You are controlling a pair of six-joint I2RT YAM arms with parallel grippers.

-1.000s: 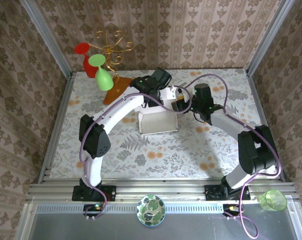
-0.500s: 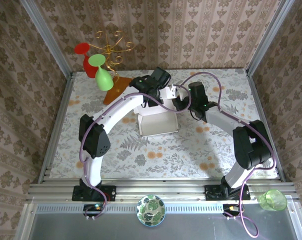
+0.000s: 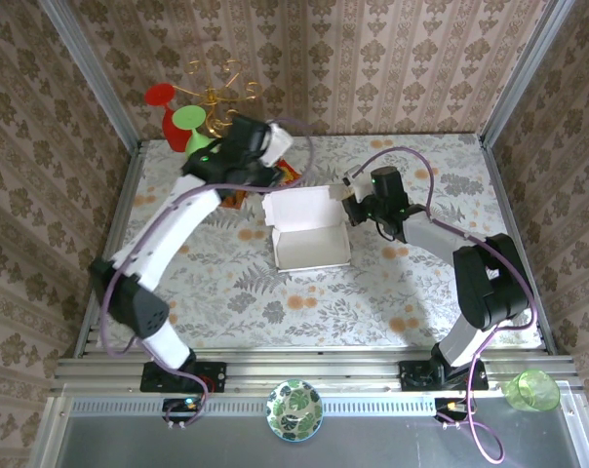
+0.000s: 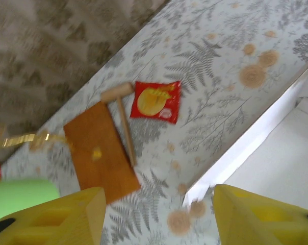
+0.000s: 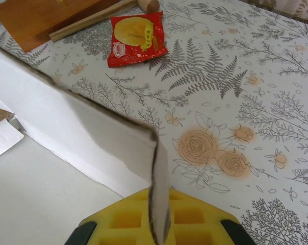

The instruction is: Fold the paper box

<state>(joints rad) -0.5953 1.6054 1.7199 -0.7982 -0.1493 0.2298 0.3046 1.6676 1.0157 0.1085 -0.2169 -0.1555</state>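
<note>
Pinching paper box (image 3: 309, 239) flap, box central on table (image 3: 226, 292), right gripper (image 5: 159, 224) clamped | left gripper (image 4: 159, 217) spread, empty, apart from box | advice: swing flap inward along its crease, slowly

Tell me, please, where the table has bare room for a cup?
Bare: the wide strip of table between the box and the near edge, and the far right corner. Crowded: far left, around the board, mallet and packet.

The top camera looks down on the table (image 3: 373, 292); both close wrist cameras share the red packet (image 4: 155, 100).
</note>
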